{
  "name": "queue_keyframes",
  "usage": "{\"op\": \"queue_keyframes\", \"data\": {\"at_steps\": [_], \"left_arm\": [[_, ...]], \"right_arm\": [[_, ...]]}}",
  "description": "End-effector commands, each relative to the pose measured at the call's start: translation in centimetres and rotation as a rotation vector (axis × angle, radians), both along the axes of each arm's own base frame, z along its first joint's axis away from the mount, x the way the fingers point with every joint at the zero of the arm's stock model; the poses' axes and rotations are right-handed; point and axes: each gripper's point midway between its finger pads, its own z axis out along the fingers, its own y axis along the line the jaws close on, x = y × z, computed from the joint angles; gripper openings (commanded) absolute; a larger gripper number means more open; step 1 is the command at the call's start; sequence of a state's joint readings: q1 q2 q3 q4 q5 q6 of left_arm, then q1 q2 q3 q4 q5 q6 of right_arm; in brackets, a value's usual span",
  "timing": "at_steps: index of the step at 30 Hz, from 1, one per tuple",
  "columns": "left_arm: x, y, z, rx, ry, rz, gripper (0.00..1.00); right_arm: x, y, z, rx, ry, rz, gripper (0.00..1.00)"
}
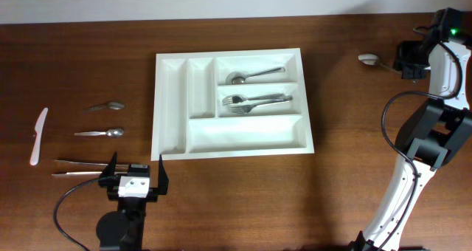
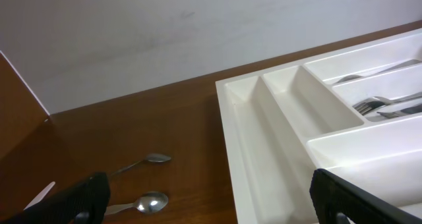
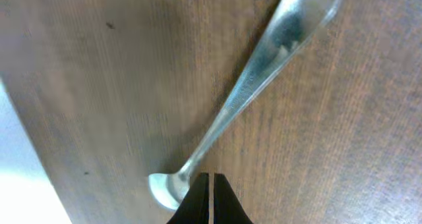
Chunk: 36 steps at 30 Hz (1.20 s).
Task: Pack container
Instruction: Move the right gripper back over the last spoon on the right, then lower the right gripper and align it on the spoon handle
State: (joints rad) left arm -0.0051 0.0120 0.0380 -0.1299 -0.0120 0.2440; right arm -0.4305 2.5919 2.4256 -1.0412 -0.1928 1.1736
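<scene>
At the middle of the counter (image 1: 354,148), sitting square, the white container (image 1: 171,107), with a spoon (image 1: 254,74) in its top long compartment and forks (image 1: 257,101) in the one below. Off to its left on the wood, loose spoons (image 1: 108,105), a white knife (image 1: 38,136) and slim utensils (image 1: 81,162), and near its front-left corner the left end effector (image 1: 135,170), spread wide. Far right by the back edge, the right end effector (image 3: 210,181), pressed together right at one end of a lone spoon (image 3: 264,79); cannot tell whether actually pinching it.
</scene>
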Motion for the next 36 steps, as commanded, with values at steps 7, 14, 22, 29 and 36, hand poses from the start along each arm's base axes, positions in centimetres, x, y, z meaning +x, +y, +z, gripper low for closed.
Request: {"op": "queue_keyframes", "data": {"at_steps": [7,14,22,29,36], "left_arm": [[0.0,0.1,-0.1,0.012,-0.001,0.006,0.99],[0.0,0.1,-0.1,0.012,-0.001,0.006,0.99],[0.0,0.1,-0.1,0.012,-0.001,0.006,0.99],[0.0,0.1,-0.1,0.012,-0.001,0.006,0.99],[0.0,0.1,-0.1,0.012,-0.001,0.006,0.99]], "right_arm": [[4.4,-1.5,2.9,-0.096,-0.198,0.020,0.04],[4.5,-1.7,2.6,-0.156,-0.174,0.004,0.04],[4.3,-1.6,2.4,-0.153,-0.167,0.005,0.04],[3.6,-1.4,0.6,-0.137,-0.129,0.005,0.04],[2.9,-1.0,-0.9,-0.124,-0.095,0.011,0.04]]}}
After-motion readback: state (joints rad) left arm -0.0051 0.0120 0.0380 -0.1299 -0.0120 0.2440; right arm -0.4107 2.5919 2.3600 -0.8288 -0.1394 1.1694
